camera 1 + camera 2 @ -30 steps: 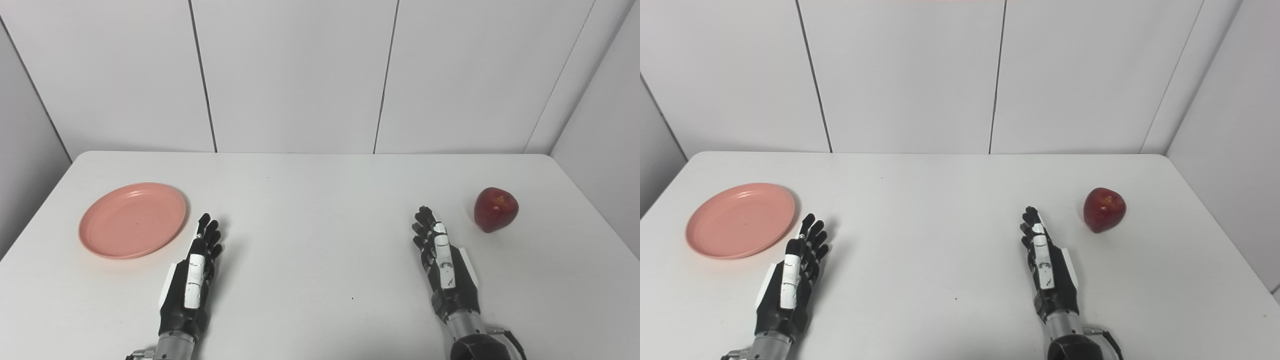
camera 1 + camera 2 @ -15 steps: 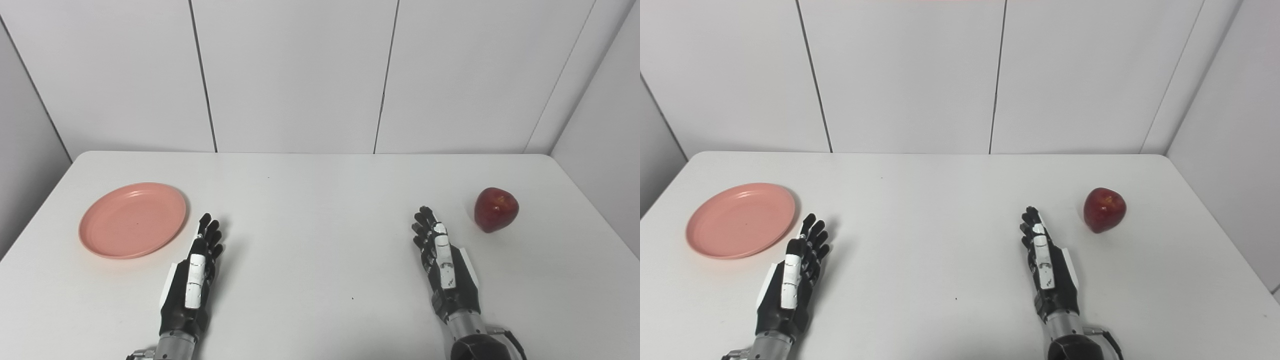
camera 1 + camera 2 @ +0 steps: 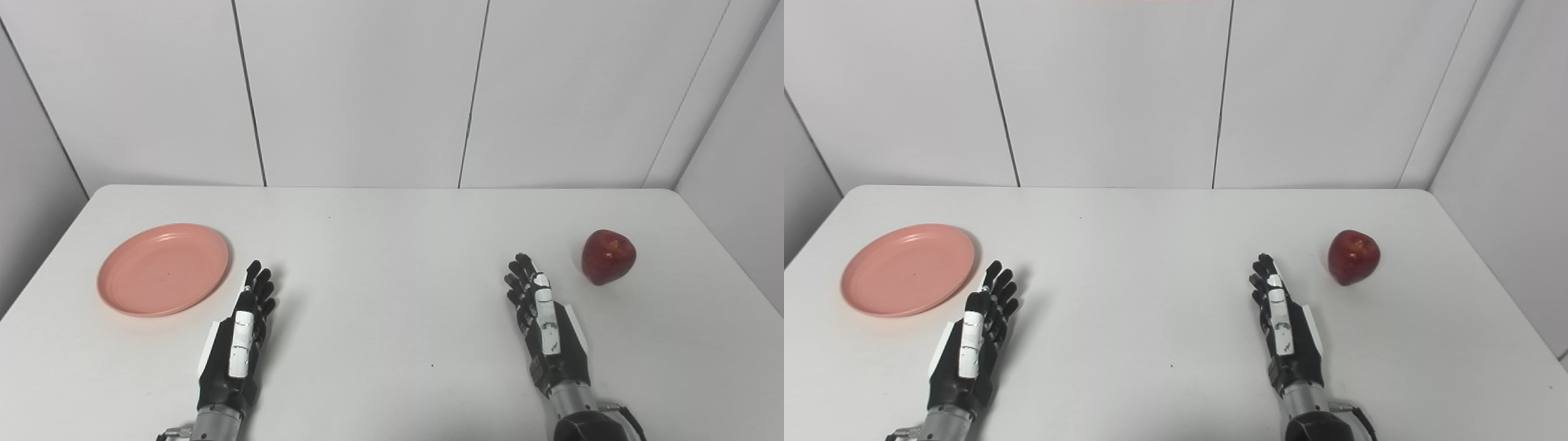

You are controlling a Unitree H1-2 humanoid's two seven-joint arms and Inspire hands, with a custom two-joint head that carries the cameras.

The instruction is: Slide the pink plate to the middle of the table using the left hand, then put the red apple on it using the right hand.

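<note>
Pink plate [image 3: 162, 269] w/o red apple [image 3: 607, 256] on it.

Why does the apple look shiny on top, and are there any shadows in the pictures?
In the left eye view, the red apple shows small pale glints on top from overhead light. In the right eye view, soft faint shadows lie beside the left hand and along the pink plate. Both views look sharp and evenly lit, without blur.
</note>
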